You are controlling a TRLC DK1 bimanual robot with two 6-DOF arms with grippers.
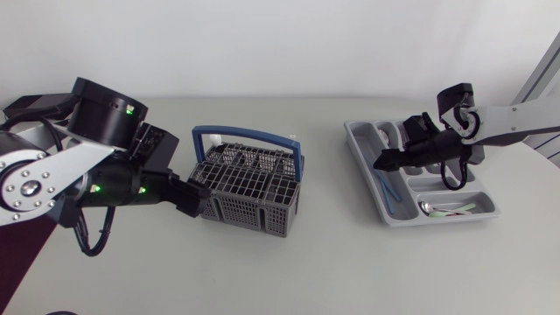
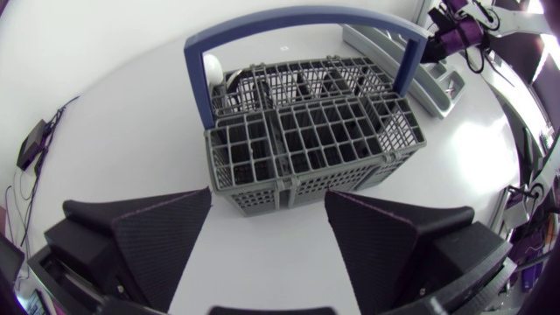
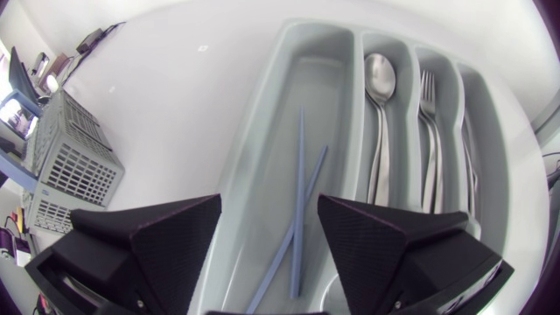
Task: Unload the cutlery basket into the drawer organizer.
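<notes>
- At mid-table: cutlery basket (image 1: 249, 188), grey mesh, upright, with a blue handle (image 1: 248, 133) arched over it. Well apart, on the right arm's side: drawer organizer (image 3: 306, 70).
- Lying in the organizer: two blue chopsticks (image 3: 299, 201) in the long compartment, a spoon (image 3: 379, 79) in the next, a fork (image 3: 429, 96) beside that, and more metal pieces in the outermost slot.
- Close before the basket's near wall: left gripper (image 2: 269, 206), fingers spread wide, nothing between them; contact with the mesh not discernible.
- Above the long compartment: right gripper (image 3: 269, 206), fingers apart and empty, with the chopsticks under the gap.
- Judged step: fetching the next piece from the basket.
- To do it well: come down from above, clear of the handle. Line the fingers up with one cell and pinch the piece high on its stem. Lift straight up until free of the mesh, and avoid nudging the light basket sideways or tipping it.
- Clearest in the left wrist view: a white rounded end (image 2: 213, 66) standing in the rear row by the handle's post, dark shapes in the other rear cells, and front cells seemingly empty.
- Only in the head view: both arms together, the gap between basket and organizer, and pale-handled pieces (image 1: 451, 207) in the organizer's cross compartment.
- Only in the right wrist view: which piece lies in which slot.
</notes>
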